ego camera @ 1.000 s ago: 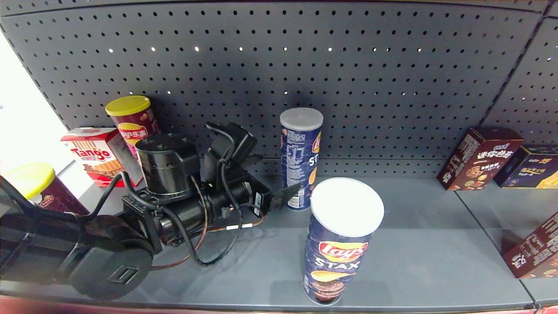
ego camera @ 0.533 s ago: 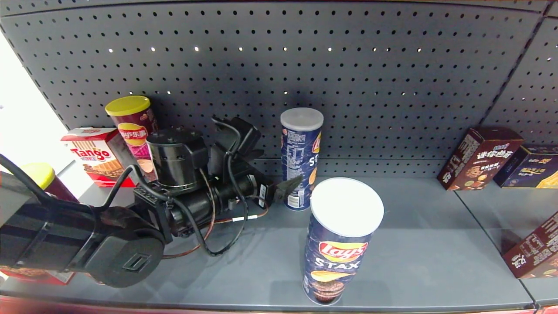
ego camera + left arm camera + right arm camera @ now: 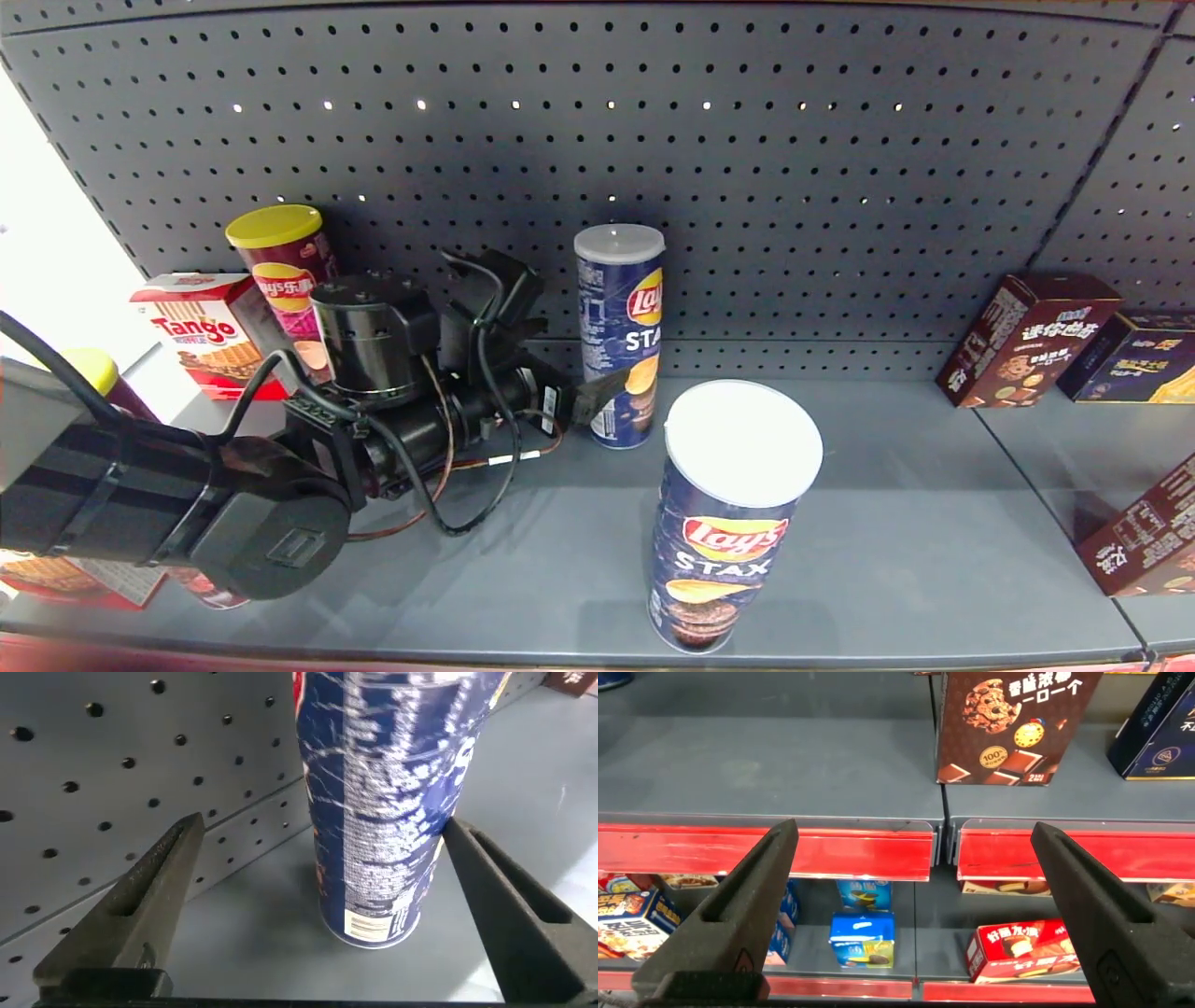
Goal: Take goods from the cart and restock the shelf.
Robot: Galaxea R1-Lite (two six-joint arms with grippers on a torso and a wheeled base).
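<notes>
Left gripper [image 3: 324,826], jaws apart, is straddling one blue can [image 3: 383,793]; head view is showing two. Right gripper [image 3: 915,829] is hanging released.

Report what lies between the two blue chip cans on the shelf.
Nothing. In the head view, only bare grey shelf separates the rear blue can from the front blue can.
</notes>
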